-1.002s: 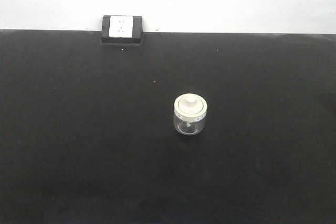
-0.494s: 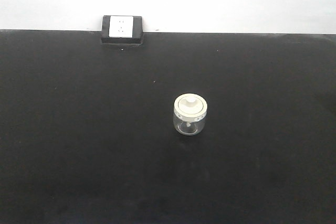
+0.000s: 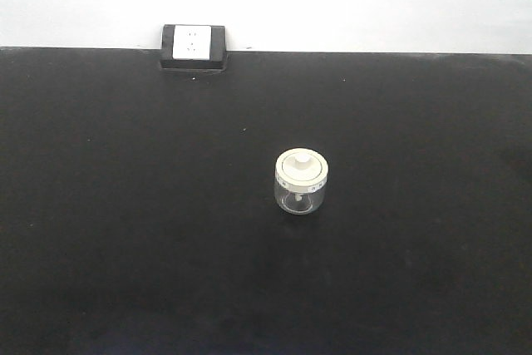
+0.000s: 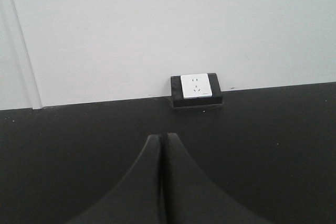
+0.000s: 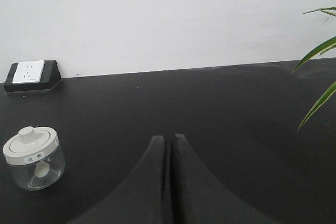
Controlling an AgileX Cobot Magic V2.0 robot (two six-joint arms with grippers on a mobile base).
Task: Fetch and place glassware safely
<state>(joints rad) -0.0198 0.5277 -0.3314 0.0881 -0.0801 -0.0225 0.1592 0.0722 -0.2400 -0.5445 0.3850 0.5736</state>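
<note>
Left gripper (image 4: 164,139): two dark fingers pressed together, tips meeting with only a thin seam between them, nothing held; it sits above the black table (image 4: 79,145) and points toward the wall socket (image 4: 196,85).
Right gripper (image 5: 169,140): clenched the same way, fingers flush against each other, empty; it points toward the back wall (image 5: 168,19) over the table.
Glass jar, place: stands upright on the black table (image 3: 125,230), a little right of centre in the front view (image 3: 301,180); in the right wrist view it is low at the left (image 5: 34,157), well apart from the right gripper and to its left. Neither gripper touches it.
Glass jar, look: small, squat, clear round body; through the glass a small pale piece shows inside, hanging under the lid.
Lid (image 5: 30,142): round, cream-white, seated on the jar, with a raised central knob (image 5: 27,132).
Writing: small dark marks run round the lid rim; two characters show in the right wrist view, too small to read.
Wall socket: white plate with pin holes in a black block, at the table's far edge against the white wall, left of the jar in the front view (image 3: 192,43).
Plant leaves (image 5: 317,51): thin green blades at the right edge of the right wrist view.
</note>
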